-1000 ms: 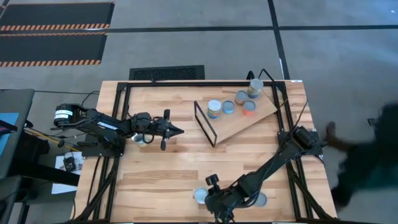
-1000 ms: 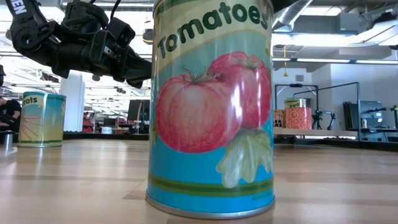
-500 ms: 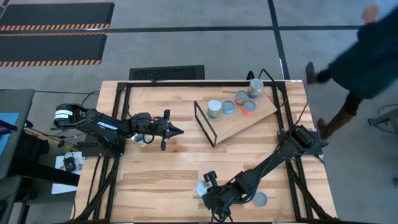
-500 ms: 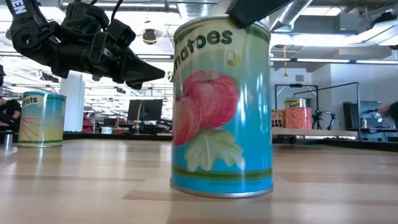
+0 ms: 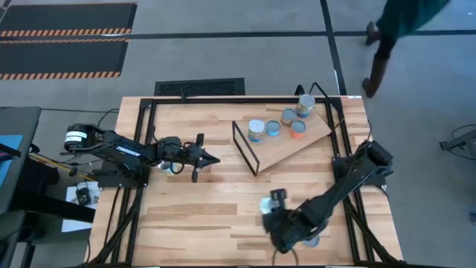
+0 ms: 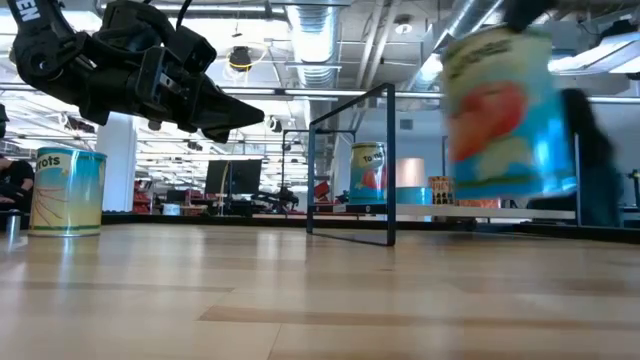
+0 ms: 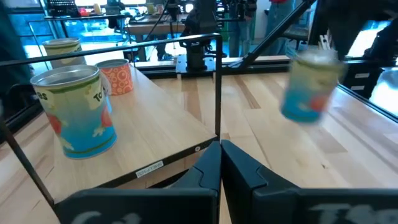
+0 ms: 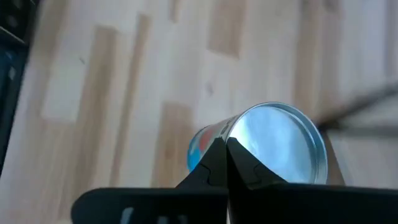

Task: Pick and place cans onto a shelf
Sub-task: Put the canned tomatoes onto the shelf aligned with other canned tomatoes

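My right gripper (image 8: 226,144) is shut on a blue tomato can (image 6: 500,110), held in the air over the table's near right part (image 5: 265,205). The shelf (image 5: 294,141), a light board with a black wire end, lies far right and carries several cans (image 5: 256,130). My left gripper (image 5: 213,158) hovers shut left of the shelf, touching nothing; its wrist view shows the lifted can (image 7: 310,87) beyond the wire frame. A carrot can (image 6: 68,190) stands on the table under the left arm. My right gripper pinches the rim of the can's silver top (image 8: 237,126) between its two fingers, at one edge of the top. The fingers slant down from above. The can hangs tilted below them, clear of the table.
Another can (image 5: 311,240) stands at the near right, partly under my right arm. Black frame rails (image 5: 149,104) run round the table. Bare planks (image 5: 201,208) lie between the two arms. A person (image 5: 394,30) walks on the floor beyond the far right corner.
My right gripper has taken hold of the tomato can, which stood on the table near the front edge, and has risen with it toward the far right, tipping as it went. The can is now lifted clear and tilted.
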